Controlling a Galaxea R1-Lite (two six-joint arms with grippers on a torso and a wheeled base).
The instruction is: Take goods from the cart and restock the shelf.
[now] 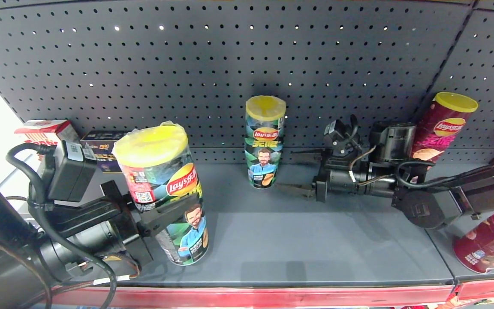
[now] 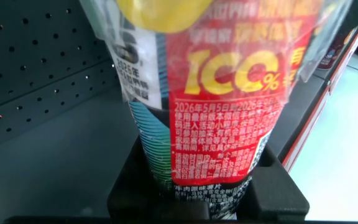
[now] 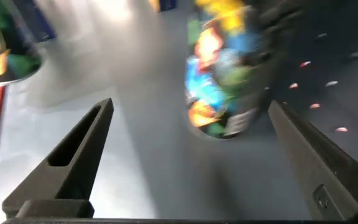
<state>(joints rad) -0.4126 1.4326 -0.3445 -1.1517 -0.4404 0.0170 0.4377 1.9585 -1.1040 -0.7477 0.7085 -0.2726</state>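
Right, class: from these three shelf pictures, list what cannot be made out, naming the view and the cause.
Head view: the maroon can, base hidden behind the right arm.
Head view: a second maroon can, cut off by the right edge.
Right wrist view: the standing can, print blurred.
Left wrist view: the held can, lid cut off at the edge.

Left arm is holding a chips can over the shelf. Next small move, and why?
Probably ease the held can deeper onto the shelf and set it down upright before opening the jaws. The left gripper is shut on it near the shelf's front edge, leaning a little, while the standing can sits farther back by the pegboard.
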